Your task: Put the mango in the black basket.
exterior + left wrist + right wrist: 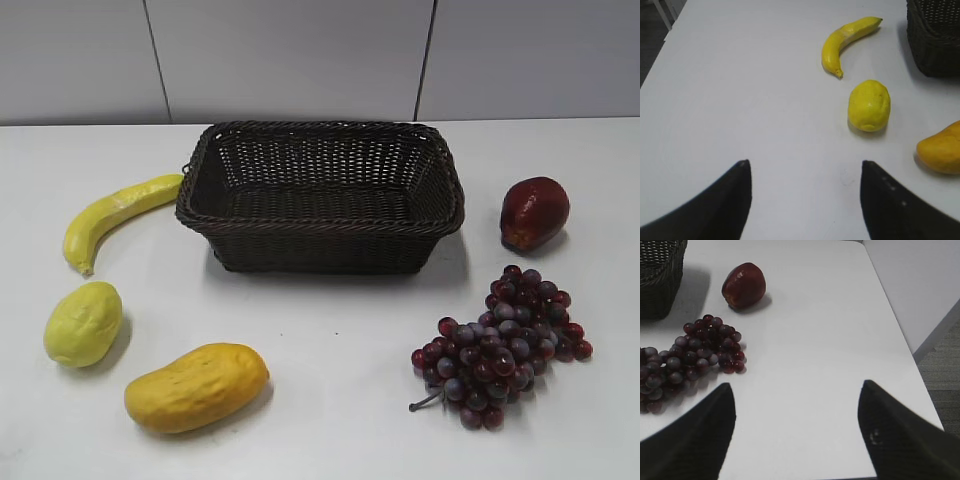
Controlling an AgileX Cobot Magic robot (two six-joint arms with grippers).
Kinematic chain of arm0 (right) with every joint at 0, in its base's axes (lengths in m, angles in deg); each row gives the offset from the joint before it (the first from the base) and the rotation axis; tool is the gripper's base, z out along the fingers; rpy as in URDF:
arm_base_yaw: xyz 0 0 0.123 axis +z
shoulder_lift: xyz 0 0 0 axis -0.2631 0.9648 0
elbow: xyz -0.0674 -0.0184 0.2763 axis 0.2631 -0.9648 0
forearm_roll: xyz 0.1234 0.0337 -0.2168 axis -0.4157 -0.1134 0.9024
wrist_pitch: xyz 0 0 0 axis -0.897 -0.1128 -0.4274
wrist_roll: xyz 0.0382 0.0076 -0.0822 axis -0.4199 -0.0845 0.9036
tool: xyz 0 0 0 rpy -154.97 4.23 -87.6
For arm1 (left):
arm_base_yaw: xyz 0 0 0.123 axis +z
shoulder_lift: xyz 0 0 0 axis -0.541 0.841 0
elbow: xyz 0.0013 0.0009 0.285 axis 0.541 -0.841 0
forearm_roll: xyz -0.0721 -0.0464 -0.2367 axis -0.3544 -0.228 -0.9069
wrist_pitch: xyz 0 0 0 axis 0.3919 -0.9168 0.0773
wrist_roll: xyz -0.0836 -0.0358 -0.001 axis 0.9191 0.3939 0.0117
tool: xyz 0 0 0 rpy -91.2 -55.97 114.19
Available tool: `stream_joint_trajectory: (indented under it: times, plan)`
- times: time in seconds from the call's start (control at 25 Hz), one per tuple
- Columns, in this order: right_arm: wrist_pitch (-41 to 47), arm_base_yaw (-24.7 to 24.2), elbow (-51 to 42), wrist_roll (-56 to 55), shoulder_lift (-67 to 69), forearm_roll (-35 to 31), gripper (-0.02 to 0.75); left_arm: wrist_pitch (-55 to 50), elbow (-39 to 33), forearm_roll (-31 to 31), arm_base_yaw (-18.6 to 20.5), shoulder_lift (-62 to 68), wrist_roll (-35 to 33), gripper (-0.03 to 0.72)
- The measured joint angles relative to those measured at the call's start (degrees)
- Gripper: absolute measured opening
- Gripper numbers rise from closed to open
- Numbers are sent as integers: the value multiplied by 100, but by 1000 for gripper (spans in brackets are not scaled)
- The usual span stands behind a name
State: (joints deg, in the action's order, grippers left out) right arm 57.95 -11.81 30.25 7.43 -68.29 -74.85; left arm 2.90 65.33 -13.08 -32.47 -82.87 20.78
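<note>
The orange-yellow mango (196,387) lies on the white table at the front left; its end also shows at the right edge of the left wrist view (941,149). The black basket (320,229) stands empty at the middle back; corners of it show in the left wrist view (935,40) and the right wrist view (660,275). My left gripper (805,165) is open and empty over bare table, left of the mango. My right gripper (796,385) is open and empty over bare table, right of the grapes. Neither gripper shows in the exterior view.
A lemon (83,322) (869,105) and a banana (115,215) (846,40) lie left of the basket. A dark red fruit (534,212) (743,285) and a bunch of purple grapes (500,345) (690,352) lie to its right. The table's right edge (920,375) is near my right gripper.
</note>
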Motion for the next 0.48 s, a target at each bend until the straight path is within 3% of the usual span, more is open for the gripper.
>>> stream_joint_trajectory:
  times: [0.48]
  plan:
    - [0, 0, 0, 0, 0, 0, 587, 0, 0, 0, 0, 0, 0, 481]
